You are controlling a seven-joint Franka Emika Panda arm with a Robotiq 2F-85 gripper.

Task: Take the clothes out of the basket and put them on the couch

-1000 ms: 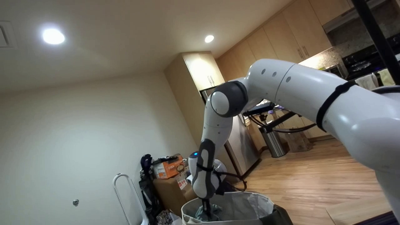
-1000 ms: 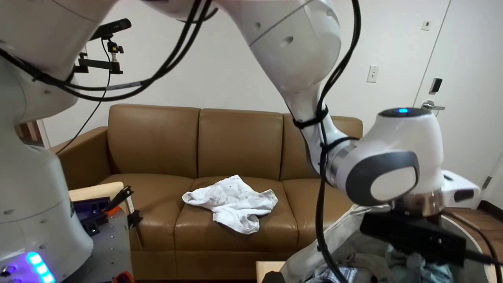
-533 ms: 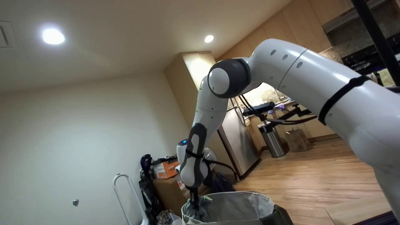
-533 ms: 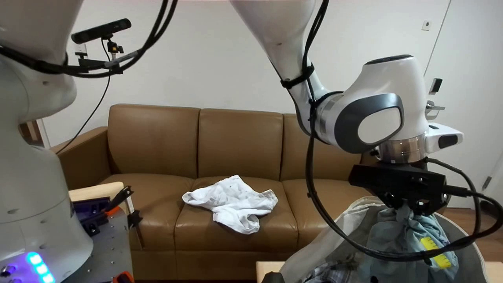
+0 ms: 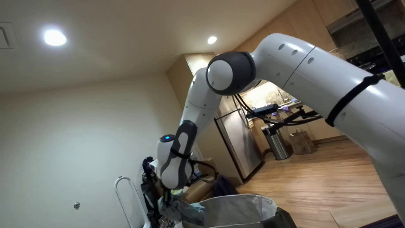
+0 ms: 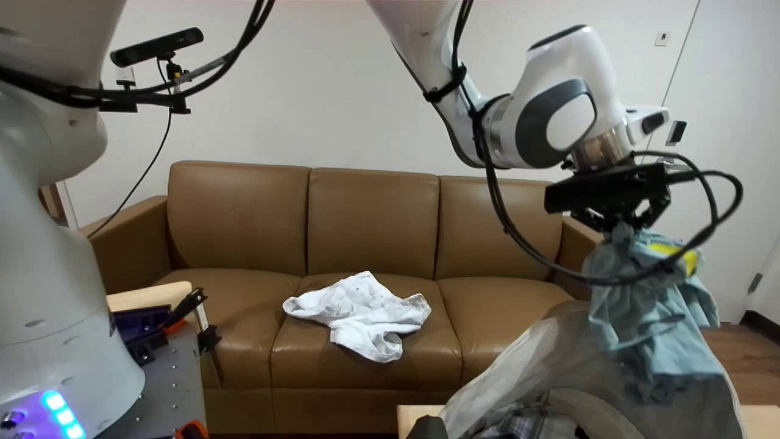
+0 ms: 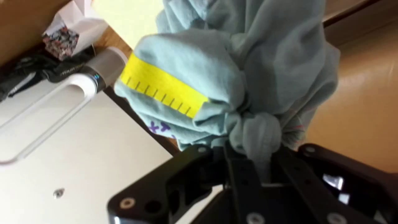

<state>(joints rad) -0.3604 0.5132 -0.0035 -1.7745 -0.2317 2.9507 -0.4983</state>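
Note:
My gripper (image 6: 627, 225) is shut on a blue-green garment (image 6: 658, 323) with a yellow ruler-like patch. In the wrist view, a bunched fold of the garment (image 7: 192, 65) is pinched between the fingers (image 7: 252, 149). The garment hangs over the pale grey-white basket (image 6: 518, 360); its lower end overlaps the basket, and I cannot tell if they touch. The basket also shows in an exterior view (image 5: 237, 207). A plaid cloth (image 6: 527, 421) lies inside it. The brown couch (image 6: 372, 222) stands behind, with a white garment (image 6: 365, 320) crumpled on its middle seat.
A light wooden surface (image 6: 417, 417) shows by the basket. A dark cloth flap (image 5: 280, 218) hangs on the basket rim. Black cables loop beside the gripper. Cardboard boxes (image 5: 197, 190) and a white looped stand (image 5: 133, 190) are near the wall. A camera on a mount (image 6: 157, 47) stands left of the couch.
My gripper has risen from inside the basket with the blue-green garment pinched in it, then moved and tilted. The basket's side has been pulled out of shape. The white garment has not moved.

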